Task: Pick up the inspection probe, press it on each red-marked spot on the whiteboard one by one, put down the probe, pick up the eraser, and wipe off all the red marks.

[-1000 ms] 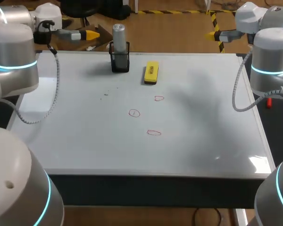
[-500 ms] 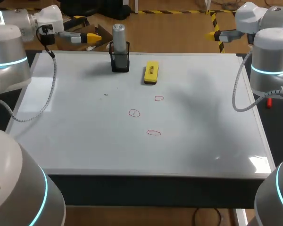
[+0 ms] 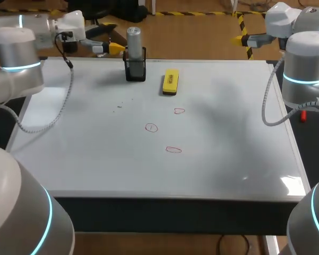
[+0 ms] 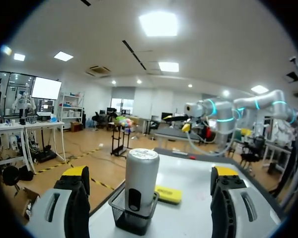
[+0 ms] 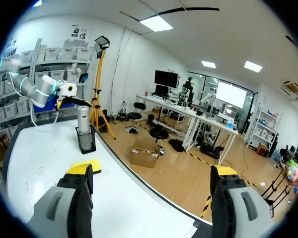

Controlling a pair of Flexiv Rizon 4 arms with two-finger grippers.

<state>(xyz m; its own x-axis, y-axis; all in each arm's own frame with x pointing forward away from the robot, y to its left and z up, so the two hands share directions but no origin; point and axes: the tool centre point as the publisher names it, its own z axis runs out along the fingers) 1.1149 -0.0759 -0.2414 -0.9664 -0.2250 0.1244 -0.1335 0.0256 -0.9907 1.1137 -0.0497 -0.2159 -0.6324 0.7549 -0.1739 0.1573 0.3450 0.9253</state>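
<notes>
At the far edge of the whiteboard (image 3: pixel 95 154), toward its left corner, the left gripper (image 3: pixel 116 49), lying level and pointed across at the probe (image 3: pixel 134 38), yellow tips just beside its upper part; touching or not, impossible to tell from the head view. From the left wrist: fingers (image 4: pixel 72 198) spread wide, nothing held, the probe ahead and centred in the gap, with clear space on both sides. A silver cylinder, that probe, upright in a black mesh holder (image 3: pixel 135 71) standing on the board near the far edge. Just beside the holder, on the right arm's side, the yellow eraser (image 3: pixel 170 82), flat on the board and apart from the holder. Toward the middle of the board, three red marks (image 3: pixel 151 127), small open rings: one a little nearer than the eraser, one nearer again and more to the left arm's side, one nearest of all; each unsmudged, apart from one another and well apart from holder and eraser. Up beyond the far edge near the right corner, the right gripper (image 3: pixel 237 39), pointed toward the left arm's side, well apart from everything on the board. From the right wrist: fingers likewise wide apart, nothing between them; far ahead, holder and probe with the other arm's yellow tips just beside the probe; eraser closer in, also ahead of the fingers.
</notes>
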